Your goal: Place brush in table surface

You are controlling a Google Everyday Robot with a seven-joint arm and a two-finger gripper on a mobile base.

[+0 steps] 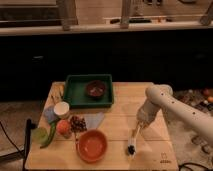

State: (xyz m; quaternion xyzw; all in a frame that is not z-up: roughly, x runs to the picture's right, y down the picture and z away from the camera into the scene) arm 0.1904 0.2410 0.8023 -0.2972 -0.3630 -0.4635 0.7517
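table surface (152,150) of pale planks fills the foreground. the brush (134,139) is at its front right, dark head toward the front edge, near the orange bowl (92,145) but apart from it. the handle's upper end meets the gripper (139,125), low over the wood; you cannot tell whether it clamps the handle or only sits against it. if you pull away while it grips, the brush may drag into the bowl. dropped from a tilt, it could roll off the front edge. farther back, the green tray (70,95) is well apart.
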